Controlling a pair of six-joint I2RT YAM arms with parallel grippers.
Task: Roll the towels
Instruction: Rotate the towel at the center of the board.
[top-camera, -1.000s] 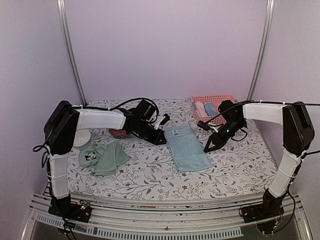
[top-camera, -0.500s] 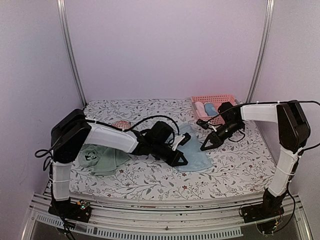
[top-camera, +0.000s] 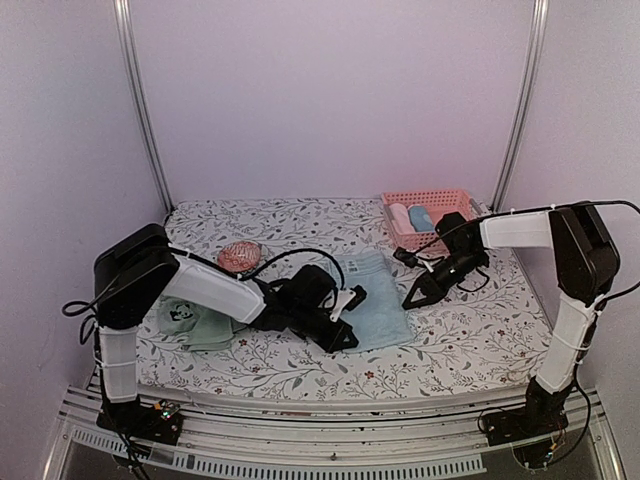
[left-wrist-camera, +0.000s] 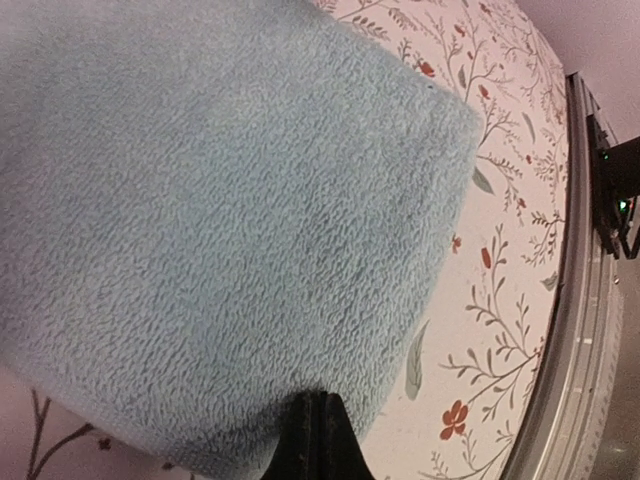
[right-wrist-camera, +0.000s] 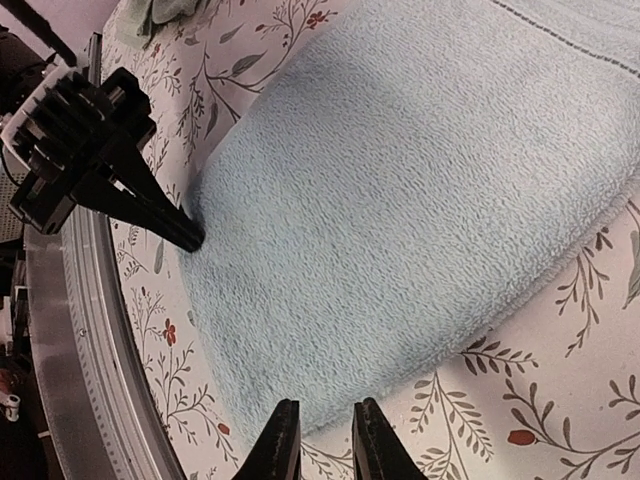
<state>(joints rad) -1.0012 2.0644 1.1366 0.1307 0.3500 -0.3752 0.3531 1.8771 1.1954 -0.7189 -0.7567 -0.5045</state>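
The blue towel (top-camera: 378, 300) lies flat mid-table between my claws. My left gripper (left-wrist-camera: 318, 435), fingers pressed together, sits at its near-left edge; whether any cloth is pinched, I cannot tell. My right gripper (right-wrist-camera: 325, 440), slightly parted and empty, hovers by its right edge. My left arm (top-camera: 210, 290) hides part of the green towel (top-camera: 195, 325).

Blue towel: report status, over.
Left end effector shut at blue towel's near corner, grip unconfirmed. Right end effector open at its edge. Towel flat, unrolled. Nothing on it.
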